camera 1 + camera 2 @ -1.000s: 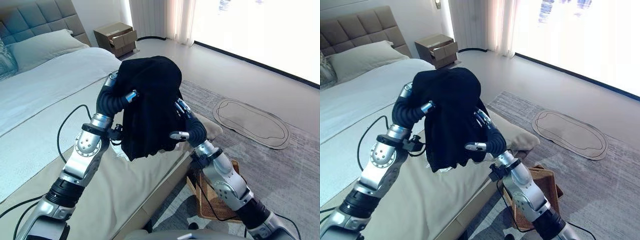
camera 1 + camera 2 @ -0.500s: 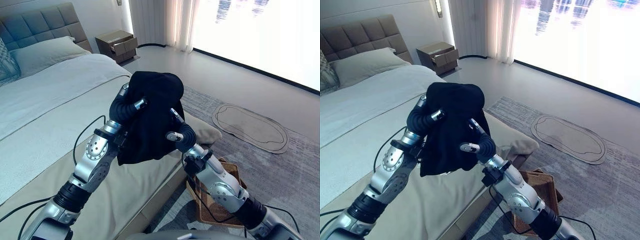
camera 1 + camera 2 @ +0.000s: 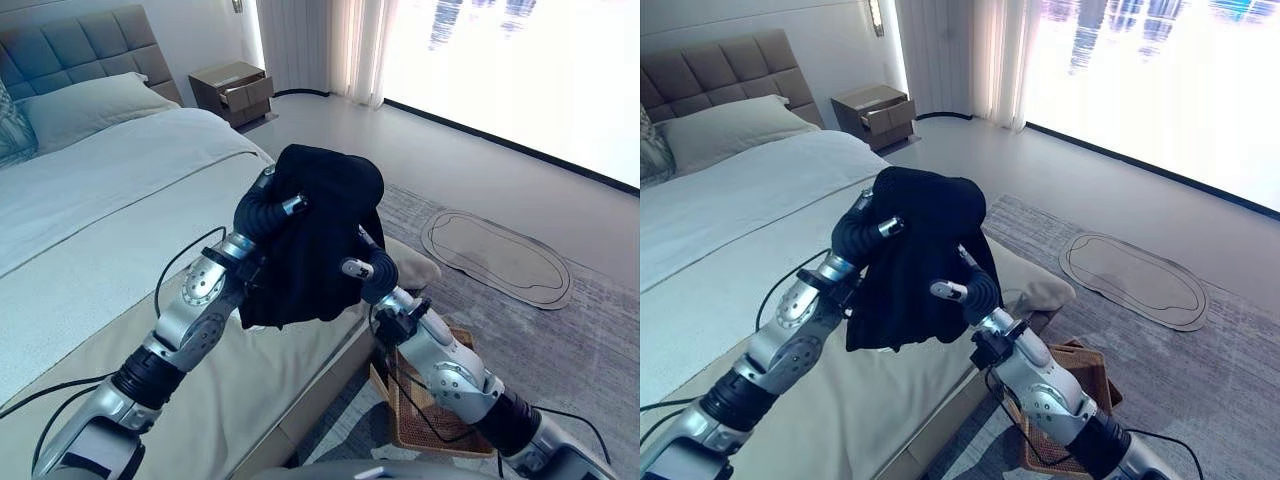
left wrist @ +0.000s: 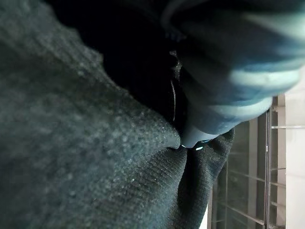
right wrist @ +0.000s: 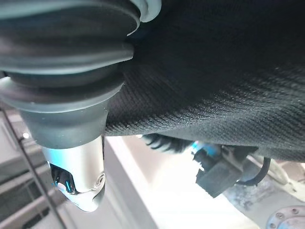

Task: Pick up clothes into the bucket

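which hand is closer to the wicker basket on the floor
Right. The right hand, at the raised black garment, is almost above the wicker basket beside the bed. The left hand is farther off, over the bed.

We can see some fingertips of the left hand (image 3: 268, 208) and the right hand (image 3: 372, 270) against the black garment (image 3: 325, 235). Below the right hand, the wicker basket (image 3: 410, 420) is mostly hidden behind that arm.
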Motion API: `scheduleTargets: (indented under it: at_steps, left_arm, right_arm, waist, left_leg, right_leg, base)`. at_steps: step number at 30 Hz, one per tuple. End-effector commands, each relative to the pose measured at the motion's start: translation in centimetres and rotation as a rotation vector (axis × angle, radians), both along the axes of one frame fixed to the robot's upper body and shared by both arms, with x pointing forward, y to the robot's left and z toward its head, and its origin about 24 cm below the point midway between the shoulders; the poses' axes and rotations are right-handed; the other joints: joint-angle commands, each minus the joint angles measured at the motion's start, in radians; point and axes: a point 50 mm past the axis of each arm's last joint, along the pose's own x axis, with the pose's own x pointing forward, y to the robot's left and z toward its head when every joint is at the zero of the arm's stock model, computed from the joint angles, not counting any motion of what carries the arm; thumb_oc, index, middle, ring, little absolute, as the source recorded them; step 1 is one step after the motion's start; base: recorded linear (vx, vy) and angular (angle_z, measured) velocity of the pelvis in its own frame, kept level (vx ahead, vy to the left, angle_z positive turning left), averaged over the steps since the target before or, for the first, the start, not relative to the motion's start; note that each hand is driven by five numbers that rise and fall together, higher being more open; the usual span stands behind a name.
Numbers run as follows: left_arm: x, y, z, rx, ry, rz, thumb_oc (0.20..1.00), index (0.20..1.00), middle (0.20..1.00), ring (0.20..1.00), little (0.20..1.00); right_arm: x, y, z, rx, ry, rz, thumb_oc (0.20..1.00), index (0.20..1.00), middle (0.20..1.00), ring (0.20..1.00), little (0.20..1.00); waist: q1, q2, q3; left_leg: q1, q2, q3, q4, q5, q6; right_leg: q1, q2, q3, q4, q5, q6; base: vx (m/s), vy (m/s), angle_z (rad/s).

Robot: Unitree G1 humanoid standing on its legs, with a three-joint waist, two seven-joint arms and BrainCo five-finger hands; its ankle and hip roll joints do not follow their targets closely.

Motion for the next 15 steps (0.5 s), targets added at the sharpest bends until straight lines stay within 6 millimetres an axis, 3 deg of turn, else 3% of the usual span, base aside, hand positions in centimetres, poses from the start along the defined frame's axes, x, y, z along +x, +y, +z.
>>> scheduleTargets:
  at_steps: [1, 2, 3, 5, 6, 10, 13, 14, 15]
  left_arm:
    - [0.0, -2.7, 2.5, -0.026, -0.154, -0.081, 0.200, 0.200, 0.200, 0.200, 0.200]
    - [0.4, -1.4, 2.1, -0.016, -0.153, 0.005, 0.200, 0.200, 0.200, 0.200, 0.200]
    - [0.4, -1.4, 2.1, -0.016, -0.153, 0.005, 0.200, 0.200, 0.200, 0.200, 0.200]
    - [0.8, 0.5, 1.8, 0.012, -0.164, 0.118, 0.200, 0.200, 0.200, 0.200, 0.200]
    - [0.7, 0.5, 1.7, 0.012, -0.164, 0.117, 0.200, 0.200, 0.200, 0.200, 0.200]
    - [1.4, 3.6, 1.1, 0.022, -0.164, 0.341, 0.200, 0.200, 0.200, 0.200, 0.200]
    - [1.4, 4.5, 1.0, 0.028, -0.169, 0.419, 0.200, 0.200, 0.200, 0.200, 0.200]
    - [1.4, 5.7, 0.9, 0.035, -0.176, 0.491, 0.200, 0.200, 0.200, 0.200, 0.200]
    - [1.4, 5.7, 0.9, 0.035, -0.175, 0.491, 0.200, 0.200, 0.200, 0.200, 0.200]
  right_arm:
    - [-2.5, 3.0, 6.9, 0.149, -0.320, 0.244, 1.000, 1.000, 1.000, 1.000, 1.000]
    - [-2.2, 1.3, 7.3, 0.137, -0.357, 0.194, 1.000, 1.000, 1.000, 1.000, 1.000]
    - [-2.3, 1.3, 7.3, 0.137, -0.357, 0.194, 1.000, 1.000, 1.000, 1.000, 1.000]
    - [-1.7, -1.2, 7.1, 0.123, -0.360, 0.096, 1.000, 1.000, 1.000, 1.000, 1.000]
    - [-1.7, -1.2, 7.1, 0.123, -0.359, 0.096, 1.000, 1.000, 1.000, 1.000, 1.000]
    - [-1.2, -5.8, 5.7, 0.110, -0.296, -0.099, 1.000, 1.000, 1.000, 1.000, 1.000]
    - [-1.2, -7.5, 4.8, 0.108, -0.253, -0.185, 1.000, 1.000, 1.000, 1.000, 1.000]
    - [-1.2, -9.2, 4.0, 0.112, -0.221, -0.280, 1.000, 1.000, 1.000, 1.000, 1.000]
    - [-1.2, -9.2, 4.0, 0.112, -0.220, -0.280, 1.000, 1.000, 1.000, 1.000, 1.000]
  waist:
    - [-0.002, -0.047, -0.010]
    - [-0.007, -0.047, -0.016]
    - [-0.007, -0.046, -0.016]
    - [-0.017, -0.047, -0.024]
    - [-0.017, -0.047, -0.025]
    - [-0.036, -0.045, -0.041]
    - [-0.043, -0.043, -0.047]
    - [-0.052, -0.041, -0.053]
    - [-0.052, -0.041, -0.053]
  left_leg:
    - [0.054, -0.015, 0.017, 0.046, -0.114, 0.009]
    - [0.058, -0.015, 0.020, 0.043, -0.115, 0.009]
    - [0.058, -0.015, 0.020, 0.043, -0.115, 0.009]
    - [0.064, -0.016, 0.026, 0.042, -0.117, 0.009]
    - [0.064, -0.016, 0.026, 0.042, -0.117, 0.009]
    - [0.074, -0.014, 0.040, 0.036, -0.119, 0.010]
    - [0.077, -0.014, 0.044, 0.033, -0.120, 0.009]
    - [0.081, -0.015, 0.050, 0.031, -0.121, 0.009]
    - [0.082, -0.015, 0.050, 0.031, -0.121, 0.009]
  right_leg:
    - [-0.044, -0.006, 0.009, 0.065, -0.038, -0.005]
    - [-0.043, -0.006, 0.011, 0.063, -0.038, -0.004]
    - [-0.043, -0.006, 0.012, 0.063, -0.038, -0.004]
    - [-0.042, -0.007, 0.016, 0.064, -0.036, -0.002]
    - [-0.042, -0.007, 0.017, 0.064, -0.037, -0.002]
    - [-0.040, -0.007, 0.022, 0.059, -0.034, 0.002]
    - [-0.039, -0.007, 0.023, 0.057, -0.033, 0.002]
    - [-0.038, -0.006, 0.026, 0.055, -0.032, 0.003]
    - [-0.037, -0.006, 0.026, 0.055, -0.032, 0.003]
  base:
    - [0.00, 0.000, 0.00]
    - [0.00, 0.000, 0.00]
    - [0.00, 0.000, 0.00]
    - [0.00, 0.000, 0.00]
    - [0.00, 0.000, 0.00]
    - [0.00, 0.002, -0.01]
    - [0.01, 0.004, -0.09]
    - [0.01, 0.004, -0.06]
    - [0.01, 0.004, -0.07]
